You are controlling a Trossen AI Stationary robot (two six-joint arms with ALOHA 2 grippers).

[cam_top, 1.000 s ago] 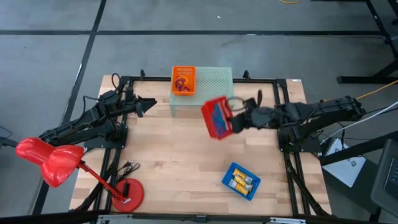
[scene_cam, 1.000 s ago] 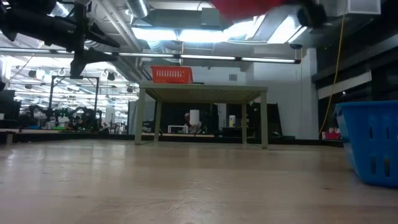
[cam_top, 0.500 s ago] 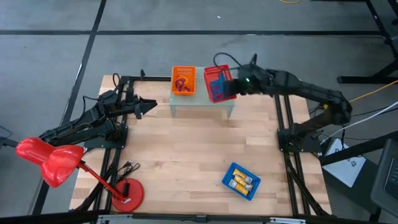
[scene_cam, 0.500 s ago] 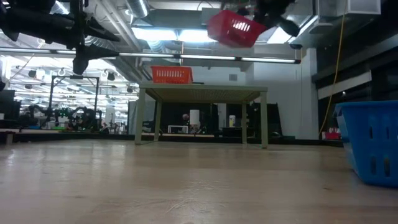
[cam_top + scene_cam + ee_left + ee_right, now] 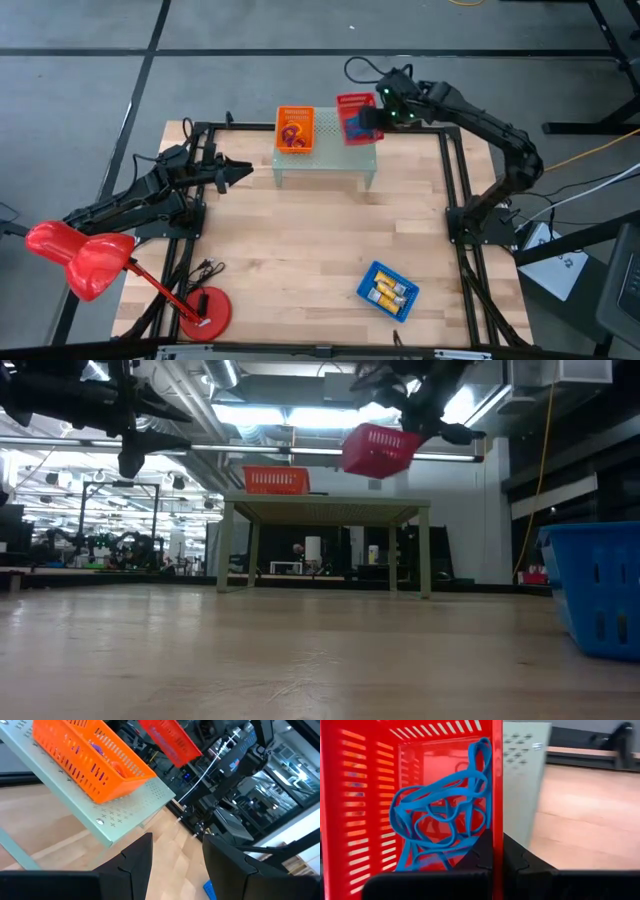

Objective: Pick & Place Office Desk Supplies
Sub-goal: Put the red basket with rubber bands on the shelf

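My right gripper is shut on a red plastic basket holding blue loop-shaped clips, in the air over the right part of a pale green shelf at the table's far edge. The low view shows that basket tilted above the shelf top. An orange basket with rings stands by its base on the shelf's left part. A blue basket with yellow-and-silver blocks sits on the table near the right front. My left gripper is open and waits at the table's left, touching nothing. My right gripper pinches the red basket's side wall at its rim, one finger inside and the other finger outside. The basket is lifted clear of the shelf and tilted, with the blue clips lying loose inside.
A red desk lamp with a round base stands at the table's near left corner. Dark frame rails run along the table's sides. Bare wood lies between the shelf and the blue basket.
My right gripper has carried the red basket from above the table's middle toward the far edge, and it now hangs over the shelf's right part beside the orange basket. The basket stayed in the hold throughout.
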